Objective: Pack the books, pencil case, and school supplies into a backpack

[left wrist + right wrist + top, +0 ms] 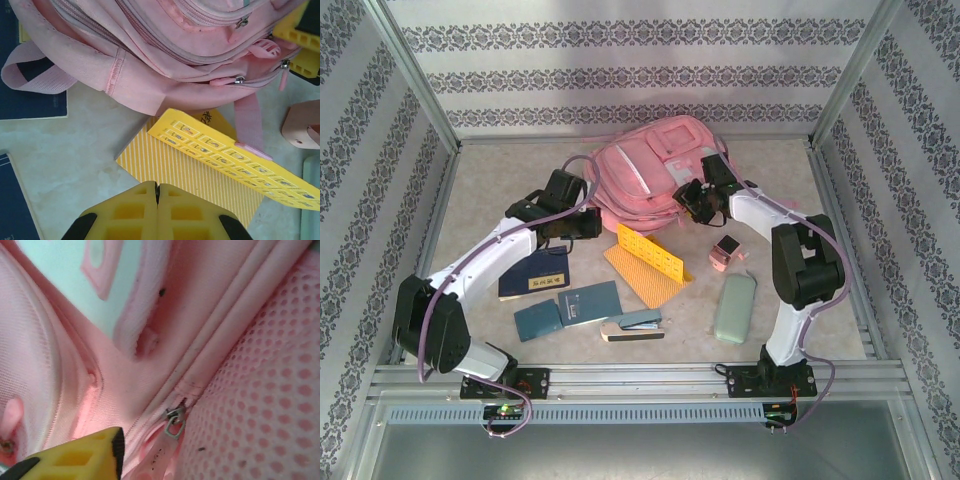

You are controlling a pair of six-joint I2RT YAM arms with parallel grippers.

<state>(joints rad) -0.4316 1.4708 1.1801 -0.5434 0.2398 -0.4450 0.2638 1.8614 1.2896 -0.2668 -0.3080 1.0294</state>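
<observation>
place: robot lab test cell, from where I stand | walls: damask-patterned panels [620, 75] on three sides, set in aluminium posts [415, 75] | base: pale stone-look counter [480, 190] | near edge: aluminium rail [640, 375] with the left arm [480, 255] and right arm [800, 265] bolted on, slotted grey duct [640, 412] in front

The table [485, 190] has a pale mottled top. A pink backpack [650, 170] lies at rear centre, with a yellow book [642, 278] just in front of it. A navy book [535, 272] lies to the left, and two teal books [588, 302] sit side by side nearer the front edge. The stapler [632, 325] lies just beside the teal books. The pencil case [735, 308] lies to the right, with a small pink object [724, 252] just behind it.
</observation>
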